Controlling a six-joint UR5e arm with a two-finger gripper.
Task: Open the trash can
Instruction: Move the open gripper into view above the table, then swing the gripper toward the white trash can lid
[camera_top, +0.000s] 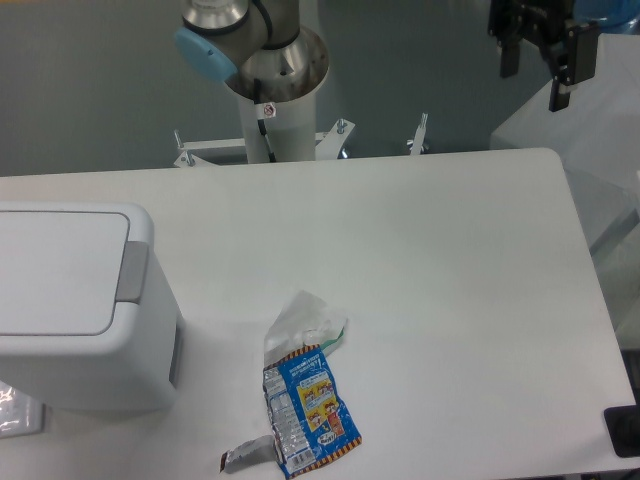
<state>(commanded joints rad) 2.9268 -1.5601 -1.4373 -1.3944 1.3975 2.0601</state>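
The claw, jaws apart above the table's far right corner, would pass well clear of the wrapper crossing to the closed trash can at the left edge.

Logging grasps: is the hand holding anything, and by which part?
Nothing. The hand hangs open and empty, far from the closed trash can.

The trash can at the table's left edge looks like smooth white plastic with a soft sheen, its push tab matt grey. The table top is smooth, matt white. Near the front edge, the snack wrapper is crinkled, glossy printed foil.
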